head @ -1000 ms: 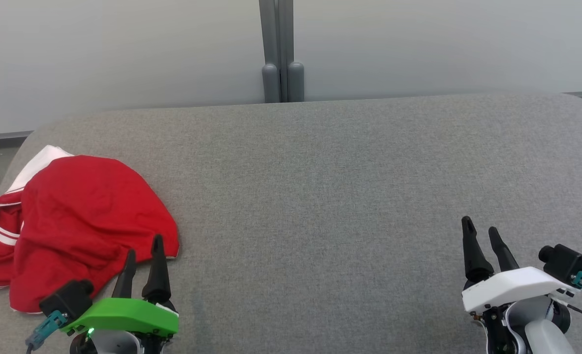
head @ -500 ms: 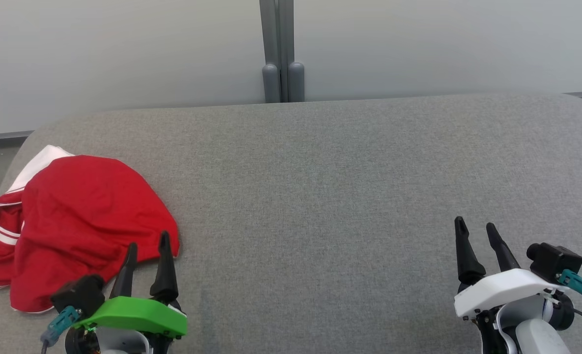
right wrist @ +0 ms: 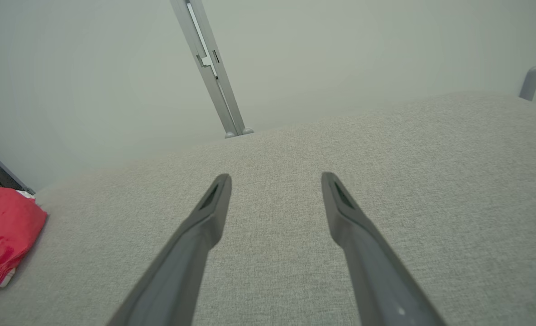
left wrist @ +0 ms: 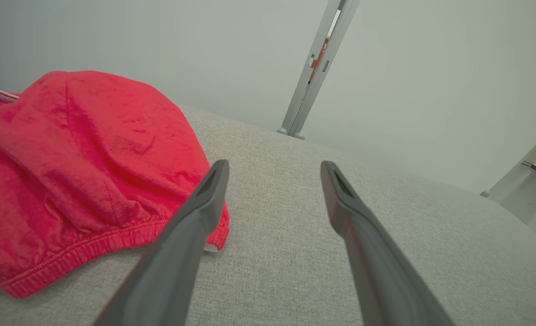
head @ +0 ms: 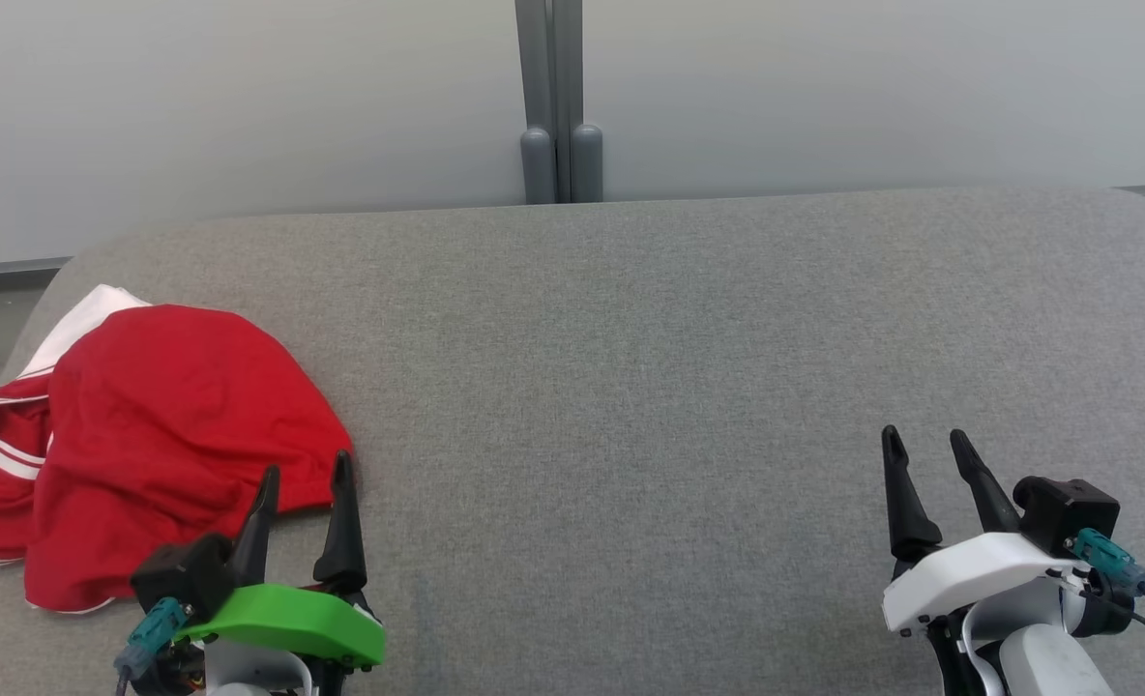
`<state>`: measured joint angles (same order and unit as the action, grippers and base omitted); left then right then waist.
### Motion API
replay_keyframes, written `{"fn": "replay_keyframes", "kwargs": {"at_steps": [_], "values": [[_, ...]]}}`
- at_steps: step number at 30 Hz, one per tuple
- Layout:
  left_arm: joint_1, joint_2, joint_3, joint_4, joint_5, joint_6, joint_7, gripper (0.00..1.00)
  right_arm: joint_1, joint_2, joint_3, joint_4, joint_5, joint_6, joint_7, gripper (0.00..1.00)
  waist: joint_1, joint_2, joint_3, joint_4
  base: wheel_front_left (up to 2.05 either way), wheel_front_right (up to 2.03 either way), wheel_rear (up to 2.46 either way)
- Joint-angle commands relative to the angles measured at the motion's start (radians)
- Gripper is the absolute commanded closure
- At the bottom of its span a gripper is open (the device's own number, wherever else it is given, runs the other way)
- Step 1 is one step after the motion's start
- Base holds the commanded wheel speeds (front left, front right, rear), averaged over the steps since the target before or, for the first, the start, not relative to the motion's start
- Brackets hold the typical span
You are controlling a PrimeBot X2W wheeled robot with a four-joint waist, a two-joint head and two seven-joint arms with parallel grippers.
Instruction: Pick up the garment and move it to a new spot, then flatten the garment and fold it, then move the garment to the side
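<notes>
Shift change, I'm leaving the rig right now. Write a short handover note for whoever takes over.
Left tool: open, empty, at the near edge of the red garment.
Right tool: open, empty, above the bare grey surface.
Garment: crumpled in a heap at the surface's left end.
Done: nothing yet; garment not picked up.
Left: pick up, move, flatten, fold, set aside.

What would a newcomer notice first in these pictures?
The crumpled red garment with white stripes stands out, lying at the left end of the grey padded surface. Next comes the green-topped left gripper, open at the garment's near edge, and the white right gripper, open over bare fabric at lower right.
</notes>
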<state>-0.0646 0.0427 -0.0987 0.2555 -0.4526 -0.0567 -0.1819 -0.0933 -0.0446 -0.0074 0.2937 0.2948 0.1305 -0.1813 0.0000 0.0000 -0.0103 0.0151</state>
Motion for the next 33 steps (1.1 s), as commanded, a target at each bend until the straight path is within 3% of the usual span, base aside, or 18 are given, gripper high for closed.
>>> {"fn": "replay_keyframes", "kwargs": {"at_steps": [1,14,22,33], "values": [[-0.021,0.008,-0.003,-0.01,0.025,0.007,-0.009,0.0,-0.018,-0.006,0.002,-0.004,-0.03,0.0,-0.01,0.0,0.0,0.0,-0.001,0.001,0.0,0.0,0.0],[-0.017,0.01,-0.021,0.0,0.116,0.015,-0.037,0.0,-0.018,-0.007,0.011,0.004,-0.143,0.0,-0.038,0.0,0.0,0.0,-0.003,0.008,0.0,0.0,0.0],[-0.016,0.01,-0.025,0.012,0.086,0.01,-0.052,0.0,-0.017,-0.007,0.017,0.01,-0.19,0.0,-0.054,0.0,0.0,0.0,-0.004,0.009,0.0,0.0,0.0],[-0.02,0.011,-0.04,0.024,0.137,0.02,-0.073,0.0,-0.014,-0.007,0.022,0.016,-0.262,0.0,-0.073,0.0,0.0,0.0,-0.006,0.013,0.0,0.0,0.0]]}}
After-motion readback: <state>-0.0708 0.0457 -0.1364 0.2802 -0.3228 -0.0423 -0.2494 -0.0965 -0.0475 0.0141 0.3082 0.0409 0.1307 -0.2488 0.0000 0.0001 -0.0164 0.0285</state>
